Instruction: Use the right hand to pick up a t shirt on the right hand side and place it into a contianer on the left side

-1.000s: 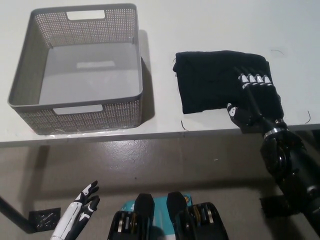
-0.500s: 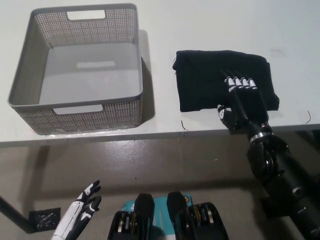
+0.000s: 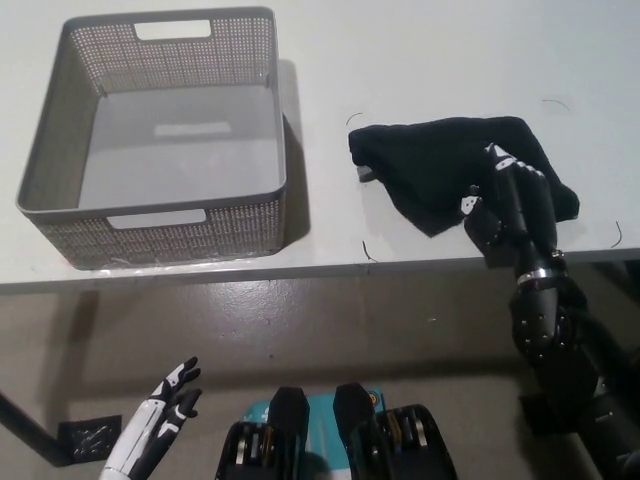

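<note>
The black shirt lies bunched and rumpled on the desk, right of the empty grey basket. The right robot hand clutches its near edge. The left robot hand hangs low, fingers spread.

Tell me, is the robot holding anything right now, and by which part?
Yes: the black right hand is shut on the black t-shirt, bunching it at its right, near-edge side. The white left hand holds nothing.

Under the glossy black right hand lies a soft matt black cloth t shirt, left of it a grey perforated plastic basket on the smooth white bench.
</note>
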Robot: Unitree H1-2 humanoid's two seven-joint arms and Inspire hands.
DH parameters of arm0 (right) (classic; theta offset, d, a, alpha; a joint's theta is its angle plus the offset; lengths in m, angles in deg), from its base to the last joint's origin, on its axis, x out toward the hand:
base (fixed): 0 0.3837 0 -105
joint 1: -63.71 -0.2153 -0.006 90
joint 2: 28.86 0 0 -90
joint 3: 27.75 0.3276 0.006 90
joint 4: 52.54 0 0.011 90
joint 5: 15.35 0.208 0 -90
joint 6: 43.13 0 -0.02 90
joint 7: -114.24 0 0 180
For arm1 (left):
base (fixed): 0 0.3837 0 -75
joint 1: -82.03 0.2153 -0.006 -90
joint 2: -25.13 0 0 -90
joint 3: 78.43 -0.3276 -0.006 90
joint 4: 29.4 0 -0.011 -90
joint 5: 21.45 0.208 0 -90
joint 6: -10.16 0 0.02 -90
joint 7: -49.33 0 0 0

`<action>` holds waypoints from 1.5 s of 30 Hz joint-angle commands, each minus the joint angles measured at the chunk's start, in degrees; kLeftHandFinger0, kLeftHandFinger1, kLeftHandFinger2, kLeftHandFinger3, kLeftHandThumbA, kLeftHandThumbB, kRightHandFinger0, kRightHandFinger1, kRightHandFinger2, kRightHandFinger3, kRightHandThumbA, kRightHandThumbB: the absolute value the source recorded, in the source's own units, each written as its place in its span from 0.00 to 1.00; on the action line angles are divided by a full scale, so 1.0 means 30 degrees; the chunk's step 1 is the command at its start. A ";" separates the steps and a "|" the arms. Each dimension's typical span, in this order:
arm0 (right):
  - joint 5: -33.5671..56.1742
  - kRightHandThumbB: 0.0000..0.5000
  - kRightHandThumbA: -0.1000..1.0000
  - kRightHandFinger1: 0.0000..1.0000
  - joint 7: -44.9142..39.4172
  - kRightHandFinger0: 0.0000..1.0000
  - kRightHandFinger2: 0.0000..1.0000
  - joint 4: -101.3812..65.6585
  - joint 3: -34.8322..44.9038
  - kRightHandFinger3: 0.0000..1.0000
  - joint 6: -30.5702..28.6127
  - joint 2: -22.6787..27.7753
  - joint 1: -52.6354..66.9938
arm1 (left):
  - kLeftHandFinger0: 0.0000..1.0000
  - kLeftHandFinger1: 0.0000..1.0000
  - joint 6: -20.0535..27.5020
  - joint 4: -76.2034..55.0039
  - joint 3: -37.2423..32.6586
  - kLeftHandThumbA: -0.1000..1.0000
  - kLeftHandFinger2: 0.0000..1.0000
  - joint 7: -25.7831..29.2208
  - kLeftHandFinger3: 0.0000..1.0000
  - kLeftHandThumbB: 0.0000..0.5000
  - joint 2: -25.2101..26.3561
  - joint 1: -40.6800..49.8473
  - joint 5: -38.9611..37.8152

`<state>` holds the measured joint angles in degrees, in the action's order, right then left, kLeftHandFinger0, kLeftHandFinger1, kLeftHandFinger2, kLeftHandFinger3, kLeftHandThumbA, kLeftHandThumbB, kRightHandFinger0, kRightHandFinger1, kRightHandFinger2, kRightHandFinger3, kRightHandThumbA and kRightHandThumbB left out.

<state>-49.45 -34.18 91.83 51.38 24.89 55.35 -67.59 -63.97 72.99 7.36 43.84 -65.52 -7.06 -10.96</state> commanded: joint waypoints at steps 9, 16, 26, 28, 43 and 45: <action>0.0621 0.47 0.00 0.52 0.2544 0.46 0.64 -0.0650 0.0142 0.70 -0.1648 -0.0280 -0.2055 | 0.80 0.88 -0.0379 -0.0781 0.0136 1.00 1.00 -0.0246 1.00 1.00 0.0182 -0.0217 -0.0266; 0.0887 0.24 0.00 0.55 0.1467 0.50 0.70 -0.1830 0.0429 0.84 -0.1047 -0.0331 -0.3899 | 0.80 0.88 -0.0237 -0.0556 0.0091 1.00 1.00 -0.0232 1.00 0.99 0.0224 -0.0265 -0.0177; 0.0662 0.50 0.00 0.38 0.1137 0.31 0.53 -0.3131 0.0314 0.69 0.0148 -0.0602 -0.7133 | 0.80 0.90 -0.0138 -0.0409 -0.0038 1.00 1.00 -0.0361 1.00 0.99 0.0312 -0.0180 -0.0091; 0.0655 0.50 0.00 0.38 0.1208 0.31 0.53 -0.3081 0.0295 0.69 0.0097 -0.0625 -0.7223 | 0.80 0.90 -0.0142 -0.0383 -0.0063 1.00 1.00 -0.0376 1.00 0.98 0.0307 -0.0166 -0.0080; 0.0422 0.48 0.00 0.49 0.0697 0.43 0.65 -0.1850 -0.0578 0.67 0.0151 -0.2465 -0.9394 | 0.76 0.87 -0.0486 -0.0351 -0.0981 1.00 1.00 -0.0104 1.00 0.93 0.0033 -0.0410 0.1262; 0.0321 0.46 0.00 0.47 0.0677 0.43 0.62 -0.1405 -0.0817 0.69 0.0462 -0.2914 -0.9713 | 0.75 0.86 -0.0705 -0.0515 -0.1094 1.00 1.00 -0.0211 1.00 0.82 -0.0050 -0.0387 0.1349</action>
<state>-48.13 -31.95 87.73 49.71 25.98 48.50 -90.23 -65.07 73.36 4.73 43.22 -65.82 -7.34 -8.32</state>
